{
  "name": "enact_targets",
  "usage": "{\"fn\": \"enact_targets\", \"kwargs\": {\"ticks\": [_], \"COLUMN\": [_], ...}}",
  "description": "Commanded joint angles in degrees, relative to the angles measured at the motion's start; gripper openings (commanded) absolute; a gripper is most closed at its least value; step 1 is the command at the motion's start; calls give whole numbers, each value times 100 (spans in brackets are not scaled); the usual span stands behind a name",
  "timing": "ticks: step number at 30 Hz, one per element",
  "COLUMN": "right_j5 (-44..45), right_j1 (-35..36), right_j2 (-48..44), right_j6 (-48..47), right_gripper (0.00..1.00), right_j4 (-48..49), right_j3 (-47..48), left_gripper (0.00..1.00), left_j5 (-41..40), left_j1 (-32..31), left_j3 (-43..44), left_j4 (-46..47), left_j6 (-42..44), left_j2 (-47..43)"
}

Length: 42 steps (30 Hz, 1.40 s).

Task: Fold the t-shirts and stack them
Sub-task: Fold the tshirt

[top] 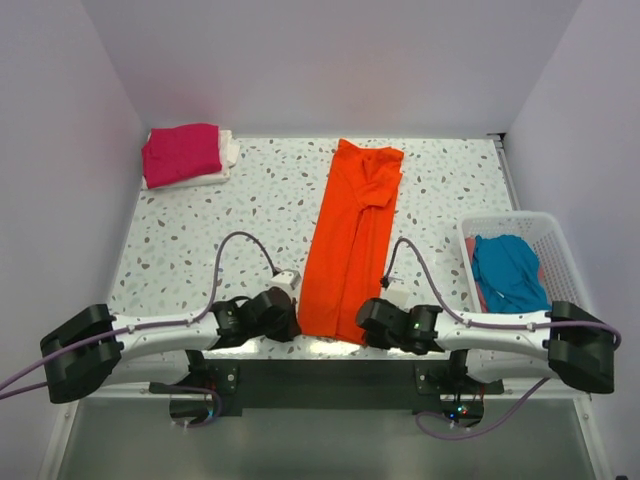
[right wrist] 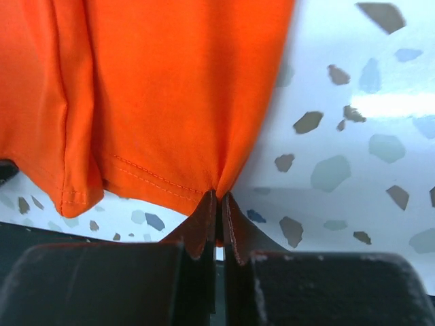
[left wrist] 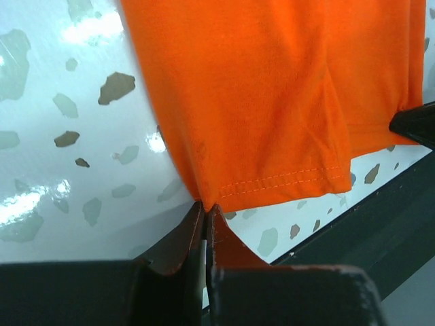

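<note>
Five t-shirts (top: 350,240), one basket (top: 510,217), two arms (top: 160,335).

Nothing readable is showing in any view: no text, label, brand, number or sign. The orange t-shirt (top: 350,240) is showing only plain cloth and a stitched hem, and the white basket (top: 512,218) to its right is showing bare plastic.

Right gripper (right wrist: 219,204) pinching the orange t-shirt (right wrist: 149,88) hem.
Its jaws are closed on the near right corner of the stitched hem; the cloth runs far and left, and the speckled white table (right wrist: 353,102) lies bare to the right.
</note>
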Motion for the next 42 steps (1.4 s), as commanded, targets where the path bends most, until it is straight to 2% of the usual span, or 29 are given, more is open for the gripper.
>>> {"fn": "enact_targets", "kwargs": {"ticks": [1,6,11,17,20,23,24,25,26,32,42], "right_j5": [281,712,1186,1854,1830,1689,1462,1460,1399,854,195], "right_j1": [593,1447,1545,1457,1080,309,-199,-204,-517,-1573,-2778], "right_j2": [418,858,684,297,60,-195,-291,-292,-284,-12,867], "right_j6": [-39,278,446,481,174,-423,-1042,-1048,-1353,-2233,-3017], "right_gripper": [0,0,0,1,1,0,1,1,1,1,0], "right_j4": [-314,-885,-1361,-2196,-2197,-1828,-1514,-1511,-1346,-730,35], "right_j3": [350,931,1203,1616,1626,1547,1573,1573,1582,1713,2319], "left_gripper": [1,0,0,0,0,0,0,0,0,0,0], "left_j5": [-320,-523,-900,-1551,-1648,-1587,-1560,-1560,-1534,-1428,-1481], "left_j1": [-337,-751,-796,-778,-717,-559,-324,-321,-147,468,1032], "left_j3": [174,253,631,1448,1800,2072,2334,2337,2397,2898,3891], "left_j4": [-547,-891,-1339,-1665,-1534,-1235,-1017,-1015,-954,-567,-312], "left_j6": [-162,-444,-401,-6,170,363,468,470,548,803,1146], "left_j2": [-190,-437,-613,-350,-34,300,632,635,705,1188,2392]}}
